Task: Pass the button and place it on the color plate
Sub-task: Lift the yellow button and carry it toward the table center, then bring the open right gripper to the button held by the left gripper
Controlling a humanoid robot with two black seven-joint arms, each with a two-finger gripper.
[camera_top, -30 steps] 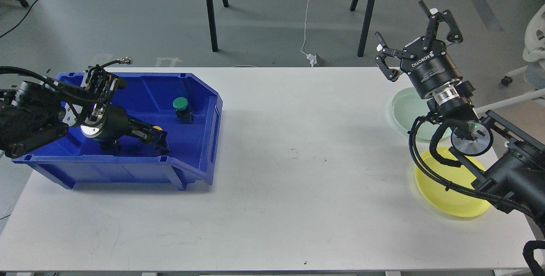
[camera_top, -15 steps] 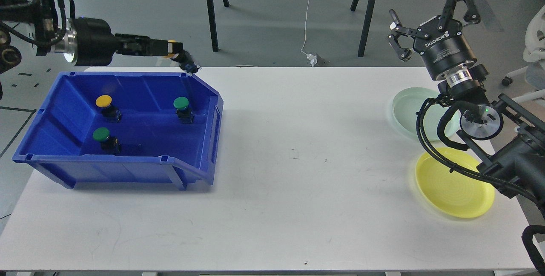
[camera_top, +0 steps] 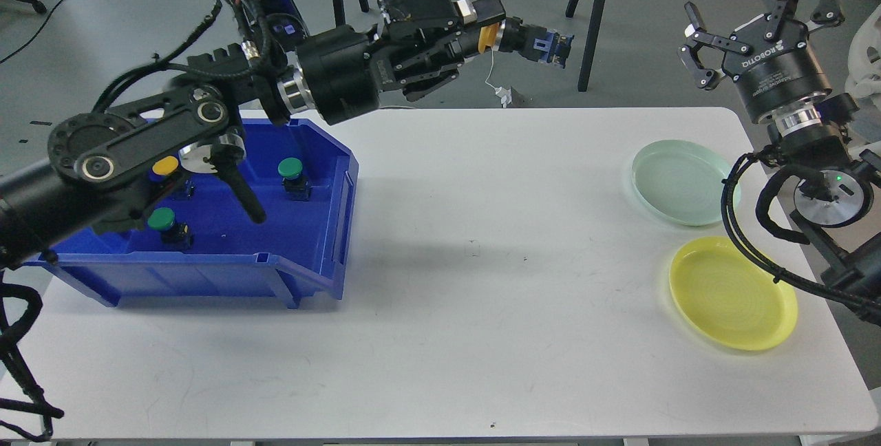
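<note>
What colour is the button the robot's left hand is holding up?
Yellow-orange cap on the held button, in the left gripper; the head view shows it.

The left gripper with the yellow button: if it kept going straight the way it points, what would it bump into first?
The left gripper, shut on the yellow button, points rightward above the table's far edge. The way looks free up to the open right gripper, probably the first thing met, though depth is hard to judge from this single view.

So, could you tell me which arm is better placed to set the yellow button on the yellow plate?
The right. The left gripper holds the yellow button high over the table's far edge, far from the yellow plate. The right gripper is open and sits on the plate's side, so it would likely take the handover.
</note>
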